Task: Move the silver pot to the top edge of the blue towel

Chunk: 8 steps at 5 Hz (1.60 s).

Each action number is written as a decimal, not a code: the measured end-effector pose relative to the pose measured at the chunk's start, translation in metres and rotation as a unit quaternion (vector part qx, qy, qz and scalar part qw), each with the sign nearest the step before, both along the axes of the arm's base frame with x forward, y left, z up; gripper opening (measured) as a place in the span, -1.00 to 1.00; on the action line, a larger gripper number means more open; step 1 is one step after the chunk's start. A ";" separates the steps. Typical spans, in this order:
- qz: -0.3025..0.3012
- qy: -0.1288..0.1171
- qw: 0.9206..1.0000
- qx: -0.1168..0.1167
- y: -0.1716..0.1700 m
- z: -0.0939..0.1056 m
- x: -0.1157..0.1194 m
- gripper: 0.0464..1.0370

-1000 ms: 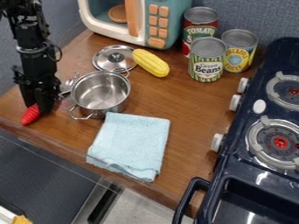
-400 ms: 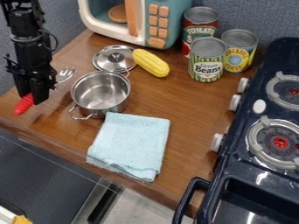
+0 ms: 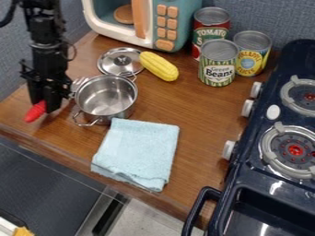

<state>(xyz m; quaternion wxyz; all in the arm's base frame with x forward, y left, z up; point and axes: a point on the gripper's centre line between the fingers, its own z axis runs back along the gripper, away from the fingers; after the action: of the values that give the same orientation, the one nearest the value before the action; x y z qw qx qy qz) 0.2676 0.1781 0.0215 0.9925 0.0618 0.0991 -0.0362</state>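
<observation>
- The blue towel (image 3: 138, 154) was laid nearest.
- At its eleven o'clock, the silver pot (image 3: 106, 97) was placed just beside it, at three o'clock from the gripper (image 3: 43, 105).
- A red handle (image 3: 35, 112) was clasped by the gripper.

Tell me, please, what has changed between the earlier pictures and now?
The black gripper and the red-handled metal fork it holds went up-left in view, then right, toward the silver metal pot. The pot and light-blue cloth towel stayed in place.
</observation>
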 end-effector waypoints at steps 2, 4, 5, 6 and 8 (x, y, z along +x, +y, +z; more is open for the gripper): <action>-0.035 0.005 0.999 -0.010 -0.024 -0.005 -0.004 -0.31; -0.142 -0.036 0.987 -0.058 -0.084 0.023 -0.012 -0.31; -0.191 -0.053 0.978 -0.073 -0.106 0.033 -0.015 -0.31; -0.195 -0.049 0.977 -0.071 -0.110 0.032 -0.013 -0.31; -0.164 -0.033 0.983 -0.077 -0.098 0.023 -0.013 -0.32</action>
<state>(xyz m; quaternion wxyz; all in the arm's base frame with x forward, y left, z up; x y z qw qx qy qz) 0.2542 0.0800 0.0449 0.9776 0.0016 0.0522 -0.2038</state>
